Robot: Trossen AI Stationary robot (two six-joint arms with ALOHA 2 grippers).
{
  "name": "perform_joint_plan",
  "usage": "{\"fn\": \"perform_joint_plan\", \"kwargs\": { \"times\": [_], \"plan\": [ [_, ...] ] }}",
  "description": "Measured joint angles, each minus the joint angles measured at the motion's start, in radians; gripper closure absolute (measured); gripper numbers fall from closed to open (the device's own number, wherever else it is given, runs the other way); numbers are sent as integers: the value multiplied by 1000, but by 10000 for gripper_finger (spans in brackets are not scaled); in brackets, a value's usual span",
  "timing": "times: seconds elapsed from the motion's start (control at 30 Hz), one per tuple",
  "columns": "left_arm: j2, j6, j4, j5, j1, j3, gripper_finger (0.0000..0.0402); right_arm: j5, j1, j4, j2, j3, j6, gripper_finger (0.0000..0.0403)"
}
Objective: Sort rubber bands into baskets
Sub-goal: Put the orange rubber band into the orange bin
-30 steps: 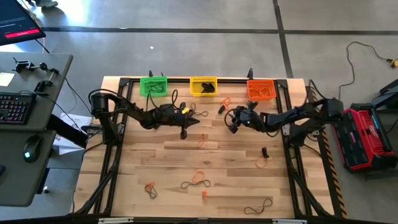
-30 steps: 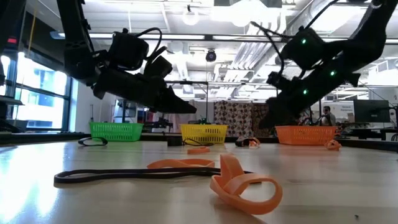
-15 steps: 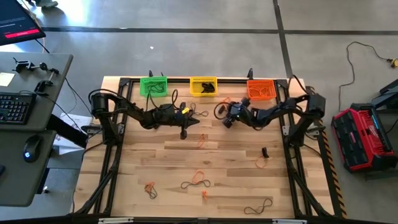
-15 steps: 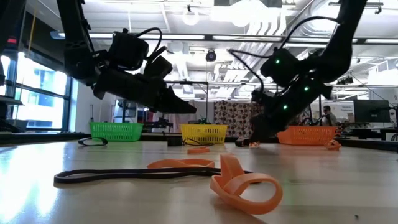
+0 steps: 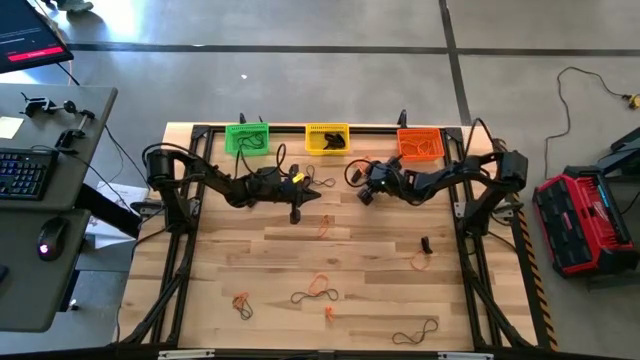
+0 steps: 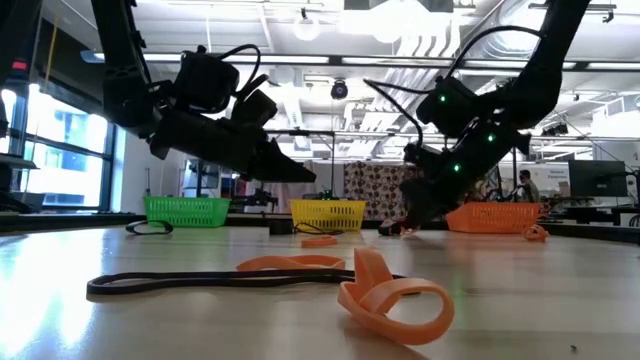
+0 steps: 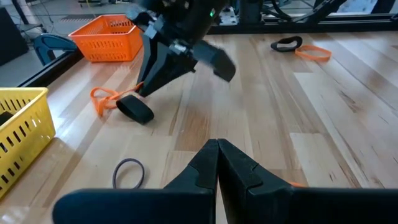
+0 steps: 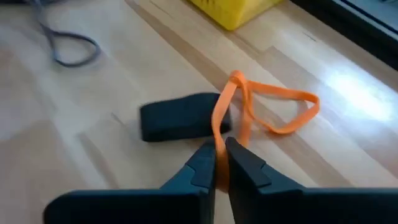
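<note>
Pinching an orange band [image 8: 273, 106] near the yellow basket [image 5: 327, 138], your right gripper [image 8: 217, 163] is working while your left gripper [image 7: 217, 163] is hovering closed and empty; many bands are lying unsorted.

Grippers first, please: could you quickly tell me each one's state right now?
Left gripper: closed, holding nothing.
Right gripper: closed on an orange rubber band.

Overhead, table-level and 2 wrist cameras share the table [image 5: 330, 255].
</note>
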Motion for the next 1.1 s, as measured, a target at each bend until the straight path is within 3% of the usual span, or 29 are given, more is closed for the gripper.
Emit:
{"fn": "perform_joint_plan", "kwargs": {
  "times": [0.47,0.77,1.1],
  "plan": [
    [0,0,0,0,0,0,402,50,16,-114,-273,0,28,402],
    [0,0,0,0,0,0,402,426,-35,-350,-432,0,169,403],
    [0,0,0,0,0,0,401,356,-231,-505,-435,0,365,403]
  ]
}}
